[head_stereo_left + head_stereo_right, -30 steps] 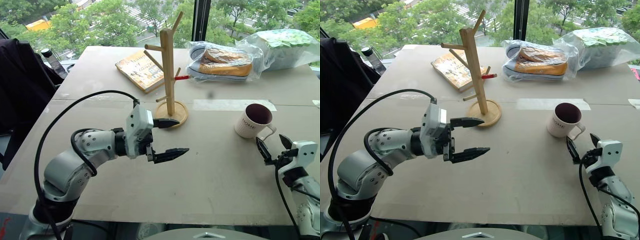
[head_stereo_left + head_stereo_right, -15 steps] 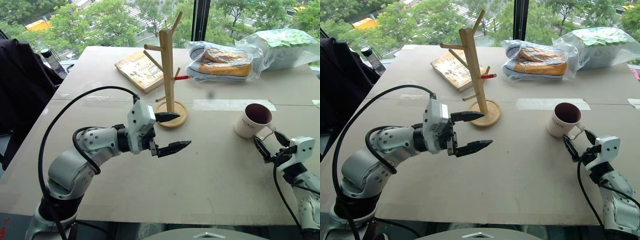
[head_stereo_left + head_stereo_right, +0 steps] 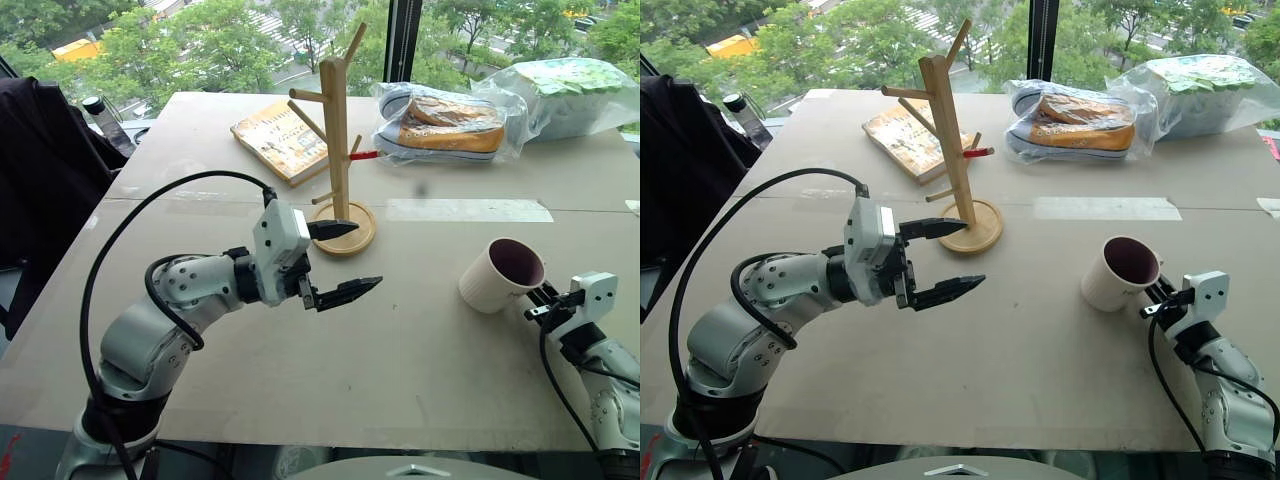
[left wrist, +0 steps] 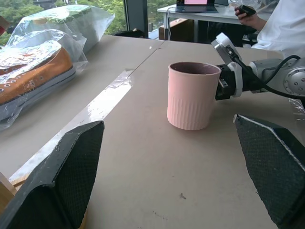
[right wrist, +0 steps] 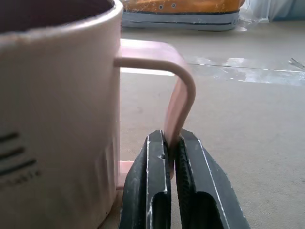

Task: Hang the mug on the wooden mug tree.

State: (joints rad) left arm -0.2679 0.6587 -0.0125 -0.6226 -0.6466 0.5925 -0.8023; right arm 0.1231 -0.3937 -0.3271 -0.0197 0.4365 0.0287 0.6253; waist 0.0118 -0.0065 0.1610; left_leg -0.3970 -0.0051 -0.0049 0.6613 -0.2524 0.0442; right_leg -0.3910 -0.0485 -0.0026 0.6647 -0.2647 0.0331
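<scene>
The mug, white with a dark maroon inside, is at the table's right, standing upright with its handle facing my right gripper. That gripper is shut on the lower part of the handle, its two black fingers pinching it. In the left wrist view the mug stands on the table with the right gripper behind it. The wooden mug tree stands upright on its disc base at the table's middle back. My left gripper hangs open in front of the tree's base, pointing right toward the mug, and holds nothing.
A book lies left of the tree. Bagged shoes and a plastic bag with green contents sit at the back right. A dark jacket and a bottle are off the left edge. A person sits at a far table.
My right gripper has closed from open onto the mug's handle. The mug has turned and shifted slightly nearer. The left gripper has moved slightly.
</scene>
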